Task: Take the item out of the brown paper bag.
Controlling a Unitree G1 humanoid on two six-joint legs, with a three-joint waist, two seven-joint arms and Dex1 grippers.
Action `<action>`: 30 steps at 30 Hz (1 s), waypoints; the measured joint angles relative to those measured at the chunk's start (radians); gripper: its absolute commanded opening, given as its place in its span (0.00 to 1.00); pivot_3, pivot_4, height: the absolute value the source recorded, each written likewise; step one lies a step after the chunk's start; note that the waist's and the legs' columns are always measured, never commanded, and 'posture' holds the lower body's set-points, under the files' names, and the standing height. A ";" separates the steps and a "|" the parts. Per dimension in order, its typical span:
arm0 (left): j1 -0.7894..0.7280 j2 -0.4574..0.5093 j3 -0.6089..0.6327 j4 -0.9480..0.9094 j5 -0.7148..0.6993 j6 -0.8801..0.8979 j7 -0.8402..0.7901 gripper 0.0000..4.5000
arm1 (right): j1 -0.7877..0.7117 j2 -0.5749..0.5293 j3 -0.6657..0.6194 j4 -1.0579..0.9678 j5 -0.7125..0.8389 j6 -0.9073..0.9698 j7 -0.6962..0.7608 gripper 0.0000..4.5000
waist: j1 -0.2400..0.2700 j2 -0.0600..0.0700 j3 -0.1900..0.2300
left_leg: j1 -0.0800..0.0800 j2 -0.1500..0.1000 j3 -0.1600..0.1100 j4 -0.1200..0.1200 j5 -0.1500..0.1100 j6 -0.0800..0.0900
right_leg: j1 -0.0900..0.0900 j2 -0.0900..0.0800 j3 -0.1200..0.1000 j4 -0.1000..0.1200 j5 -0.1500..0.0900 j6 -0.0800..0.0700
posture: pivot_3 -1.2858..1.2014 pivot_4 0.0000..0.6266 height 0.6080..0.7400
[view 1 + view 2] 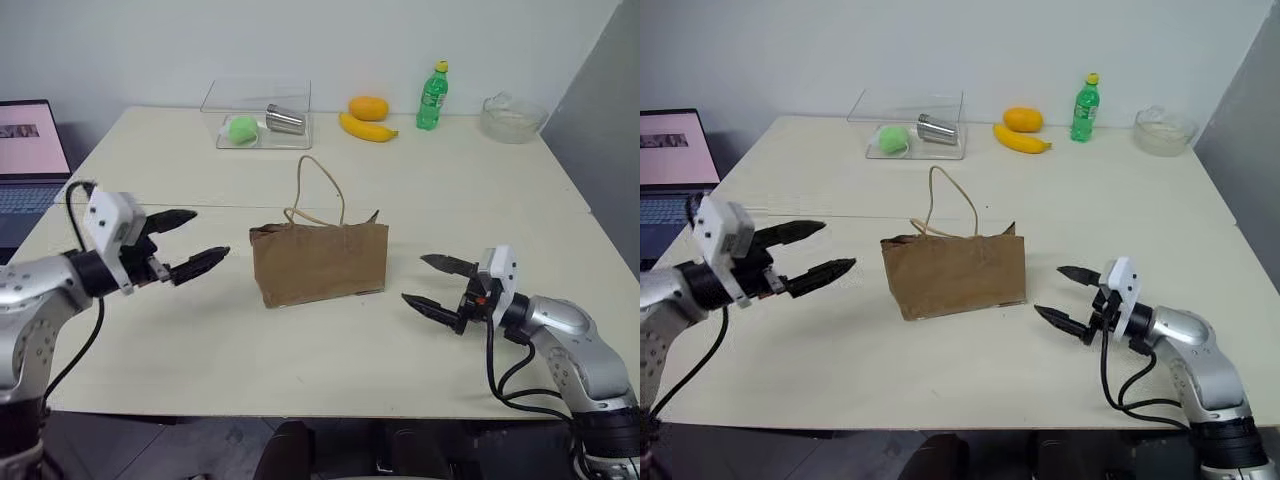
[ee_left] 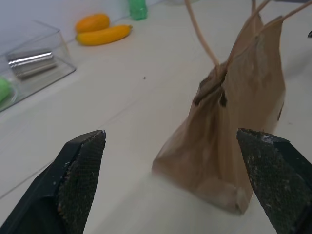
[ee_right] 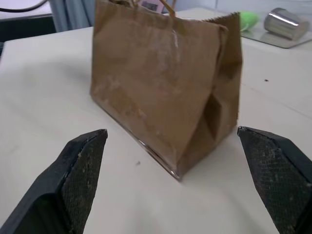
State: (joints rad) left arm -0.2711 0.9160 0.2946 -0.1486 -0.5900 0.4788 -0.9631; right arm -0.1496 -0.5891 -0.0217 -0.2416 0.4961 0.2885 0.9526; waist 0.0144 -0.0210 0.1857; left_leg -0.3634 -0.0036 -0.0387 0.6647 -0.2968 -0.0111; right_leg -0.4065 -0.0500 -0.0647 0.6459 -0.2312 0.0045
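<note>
Stage: barely begun, I judge | brown paper bag upright mid-counter, untouched | item unseen, presumably inside | left end effector and right end effector spread, empty, flanking bag

The creased brown paper bag stands upright mid-table (one cord handle raised).

One paper bag is standing on the surface, carrying two cord handles. One clear box is holding one green ball and one metal cup. One orange fruit, one banana, one green bottle and one glass bowl are sitting along the far edge. One laptop is showing beside the surface.
</note>
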 measured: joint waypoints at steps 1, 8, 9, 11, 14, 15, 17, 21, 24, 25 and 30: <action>-0.038 -0.002 -0.027 0.025 0.004 0.000 -0.013 1.00 | -0.003 0.000 0.002 -0.009 0.002 0.011 0.000 1.00 | -0.001 0.000 0.000 | 0.000 0.000 0.000 0.000 0.000 0.000 | 0.000 0.000 0.000 0.000 0.000 0.000 | 0.52 0.24 1.00; -0.231 -0.028 -0.170 0.200 0.023 0.028 -0.140 1.00 | -0.008 -0.026 0.008 -0.098 0.036 0.065 0.017 1.00 | -0.011 -0.001 0.000 | -0.001 0.000 0.000 0.000 0.000 0.000 | -0.001 0.000 0.000 0.000 0.000 0.000 | 0.52 0.24 1.00; -0.261 -0.030 -0.190 0.230 0.031 0.028 -0.162 1.00 | -0.009 -0.033 0.008 -0.114 0.040 0.071 0.024 1.00 | -0.011 -0.001 0.000 | -0.001 0.000 0.000 0.000 0.000 0.000 | -0.001 0.000 0.000 0.000 0.000 0.000 | 0.52 0.24 1.00; -0.310 -0.036 -0.222 0.283 0.056 0.017 -0.198 1.00 | -0.009 -0.040 0.008 -0.132 0.046 0.077 0.029 1.00 | -0.013 -0.001 0.000 | -0.001 0.000 0.000 0.000 0.000 0.000 | -0.001 0.000 0.000 0.000 0.000 0.000 | 0.52 0.24 1.00; -0.374 -0.062 -0.266 0.349 0.091 0.007 -0.242 1.00 | -0.010 -0.041 0.007 -0.141 0.051 0.089 0.029 1.00 | -0.014 -0.001 0.000 | -0.001 0.000 0.000 0.000 0.000 0.000 | -0.001 0.000 0.000 0.000 0.000 0.000 | 0.52 0.24 1.00; -0.392 -0.070 -0.284 0.368 0.106 -0.002 -0.258 1.00 | -0.011 -0.044 0.008 -0.145 0.051 0.091 0.029 1.00 | -0.014 -0.001 0.000 | -0.001 -0.001 0.000 0.000 0.000 0.000 | -0.001 0.000 0.000 0.000 0.000 0.000 | 0.52 0.24 1.00; -0.419 -0.086 -0.315 0.398 0.134 -0.020 -0.286 1.00 | -0.021 -0.057 0.008 -0.151 0.041 0.093 0.026 1.00 | -0.014 -0.001 0.000 | -0.001 -0.001 0.001 0.000 0.000 0.000 | -0.001 0.000 0.000 0.000 0.000 0.000 | 0.52 0.24 1.00; -0.456 -0.121 -0.355 0.440 0.181 -0.041 -0.317 1.00 | -0.030 -0.077 0.007 -0.190 0.033 0.132 -0.016 1.00 | -0.014 -0.001 0.000 | -0.001 0.000 0.000 0.000 0.000 0.000 | -0.001 0.000 0.000 0.000 0.000 0.000 | 0.52 0.24 1.00; -0.476 -0.148 -0.372 0.458 0.204 -0.053 -0.324 1.00 | -0.041 -0.089 0.004 -0.232 0.035 0.177 -0.058 1.00 | -0.014 -0.001 0.000 | -0.001 -0.001 0.000 0.000 0.000 0.000 | -0.001 0.000 0.000 0.000 0.000 0.000 | 0.52 0.24 1.00; -0.478 -0.154 -0.373 0.460 0.211 -0.055 -0.326 1.00 | -0.043 -0.091 0.002 -0.243 0.036 0.187 -0.067 1.00 | -0.014 -0.001 0.000 | -0.001 -0.001 0.000 0.000 0.000 0.000 | -0.001 0.000 0.000 0.000 0.000 0.000 | 0.52 0.24 1.00; -0.488 -0.195 -0.376 0.496 0.237 -0.069 -0.327 0.96 | -0.050 -0.093 0.000 -0.279 0.045 0.220 -0.094 1.00 | -0.014 -0.001 0.001 | -0.001 -0.001 0.000 0.001 0.000 0.000 | -0.001 0.000 0.000 0.000 0.000 0.000 | 0.52 0.24 1.00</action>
State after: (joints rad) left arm -0.7590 0.7207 -0.0811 0.3474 -0.3533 0.4099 -1.2899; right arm -0.1994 -0.6818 -0.0218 -0.5208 0.5413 0.5087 0.8582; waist 0.0005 -0.0219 0.1862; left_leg -0.3648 -0.0043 -0.0388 0.6653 -0.2967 -0.0111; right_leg -0.4072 -0.0503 -0.0647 0.6462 -0.2312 0.0049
